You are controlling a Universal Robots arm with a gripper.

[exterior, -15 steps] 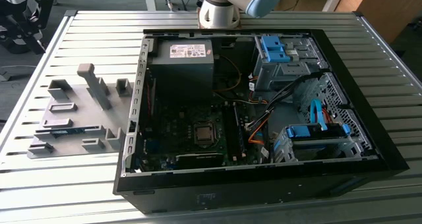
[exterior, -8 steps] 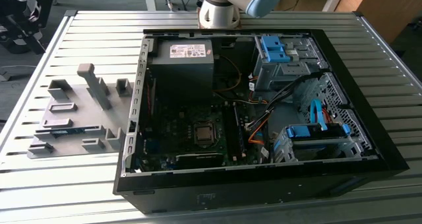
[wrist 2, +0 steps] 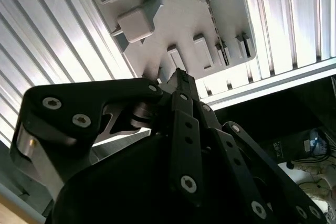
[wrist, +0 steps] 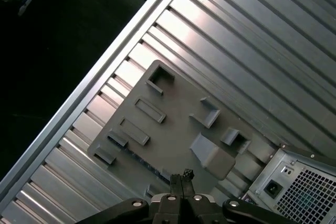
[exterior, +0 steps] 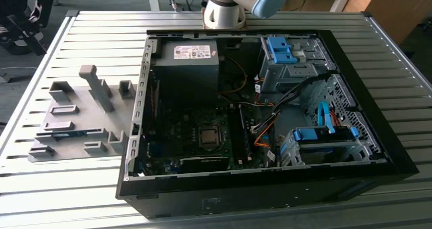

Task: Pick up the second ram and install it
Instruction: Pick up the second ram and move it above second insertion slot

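Note:
The second ram (exterior: 68, 134) is a thin blue-green stick standing on its long edge in a slot of the grey holder plate (exterior: 81, 100), on the exterior view's left. It also appears edge-on as a dark strip on the plate in both wrist views (wrist: 140, 161) (wrist 2: 212, 22). My gripper (wrist: 182, 174) (wrist 2: 180, 74) hangs well above that plate, its two black fingers pressed together with nothing between them. It is apart from the ram and the holder blocks.
An open black computer case (exterior: 378, 138) lies on the slatted metal table (exterior: 101, 32), right of the plate, with motherboard (exterior: 202, 138), power supply (exterior: 185, 62) and blue drive brackets (exterior: 280, 49) inside. A tall grey block (exterior: 98, 87) rises from the plate. The arm's base (exterior: 226, 9) stands behind the case.

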